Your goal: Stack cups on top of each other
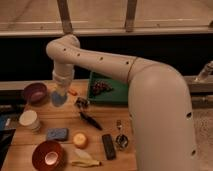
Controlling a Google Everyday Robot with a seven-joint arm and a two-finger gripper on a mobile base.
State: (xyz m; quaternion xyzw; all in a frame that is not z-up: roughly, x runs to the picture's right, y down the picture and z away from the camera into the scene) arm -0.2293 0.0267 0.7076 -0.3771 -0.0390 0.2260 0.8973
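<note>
My gripper point(59, 91) hangs from the white arm over the table's back left, shut on the blue-grey cup point(58, 98), which it holds above the wood just right of the purple bowl. The cream-white cup point(29, 120) stands upright near the table's left edge, below and to the left of the gripper, apart from the held cup.
A purple bowl point(34, 92) sits at the back left. A red-orange bowl point(48, 155) is at the front left. A blue sponge point(57, 134), an orange fruit point(80, 140), a banana point(85, 162), a black remote point(108, 146) and a black utensil point(90, 120) lie mid-table. A green tray point(115, 95) holds grapes point(100, 87).
</note>
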